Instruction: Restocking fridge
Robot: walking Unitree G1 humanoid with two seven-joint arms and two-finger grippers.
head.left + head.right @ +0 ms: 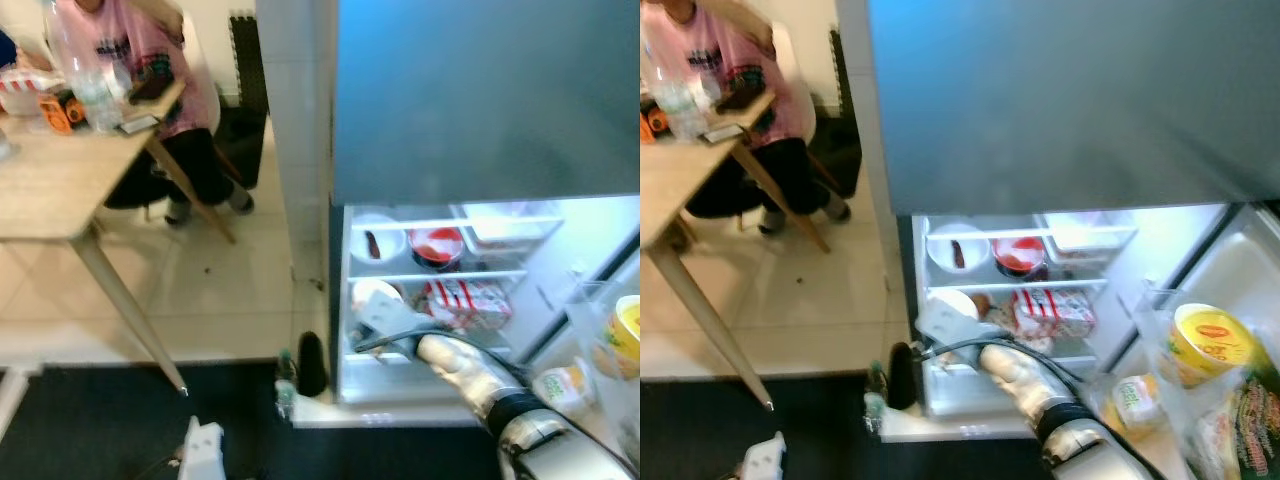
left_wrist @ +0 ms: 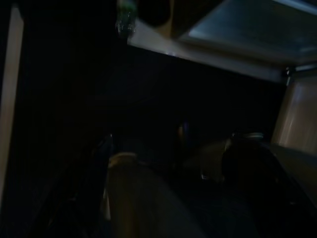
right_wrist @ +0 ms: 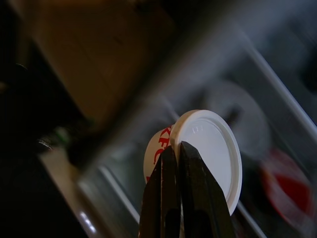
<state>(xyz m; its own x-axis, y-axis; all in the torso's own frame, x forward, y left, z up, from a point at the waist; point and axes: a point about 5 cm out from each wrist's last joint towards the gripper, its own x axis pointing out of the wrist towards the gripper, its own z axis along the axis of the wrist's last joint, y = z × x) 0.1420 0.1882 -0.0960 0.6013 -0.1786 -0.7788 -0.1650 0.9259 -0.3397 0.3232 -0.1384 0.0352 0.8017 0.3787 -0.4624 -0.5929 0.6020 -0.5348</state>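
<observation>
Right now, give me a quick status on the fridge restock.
Right tool shut on white-lidded tub, reaching into open fridge at middle shelf. Left arm moving. Red-and-white carton beside the tub.

White tub with red lettering; black end effector.

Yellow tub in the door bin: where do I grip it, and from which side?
Grip the yellow tub on its round wall just under the top rim, coming from above. It stands upright in the door bin, whose clear front wall covers its lower body, and packets crowd beside it.
</observation>
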